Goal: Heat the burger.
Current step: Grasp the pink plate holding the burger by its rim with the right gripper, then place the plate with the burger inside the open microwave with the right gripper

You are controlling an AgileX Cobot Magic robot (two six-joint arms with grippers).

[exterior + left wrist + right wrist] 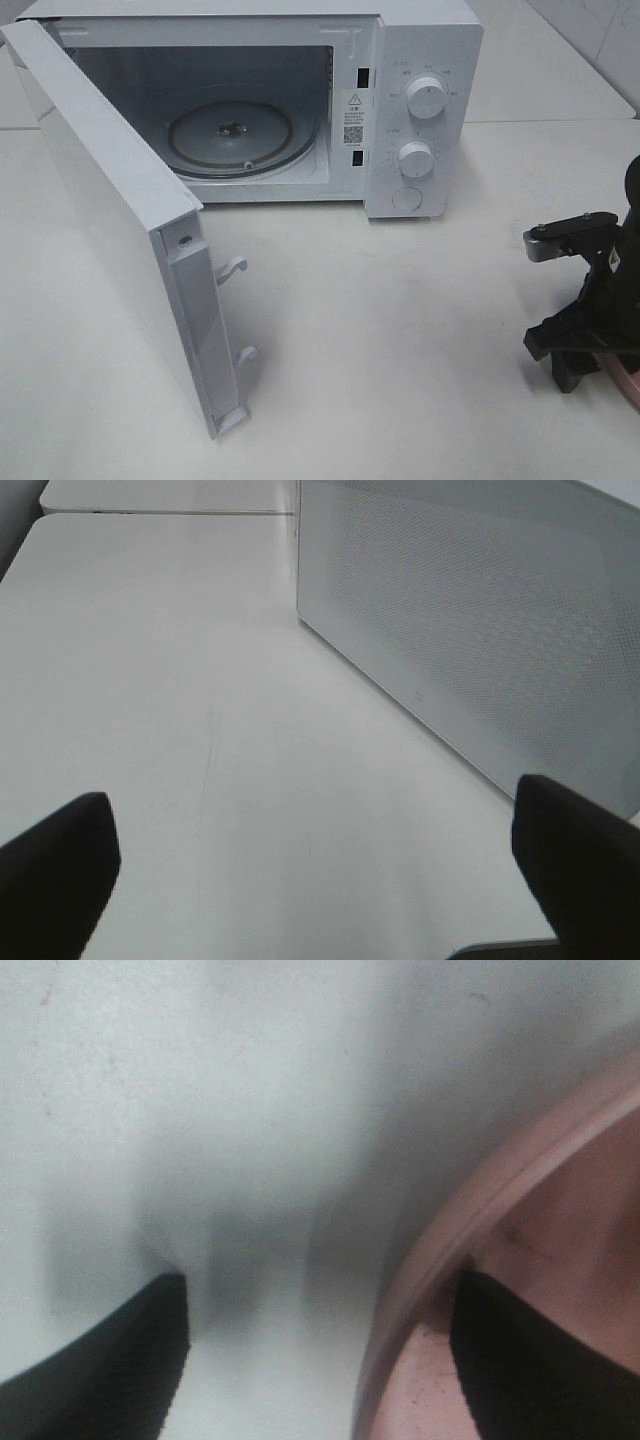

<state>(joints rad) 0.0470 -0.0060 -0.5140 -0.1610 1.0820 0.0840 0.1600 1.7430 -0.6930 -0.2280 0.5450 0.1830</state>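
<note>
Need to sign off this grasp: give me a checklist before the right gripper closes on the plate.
1. Door open: ok, swung wide.
2. Turntable bare: ok.
3. Right gripper astride the plate rim: ok, one finger inside, one outside.
4. Burger on the plate: cannot tell, out of view.
5. Left gripper open, holding nothing: ok.
</note>
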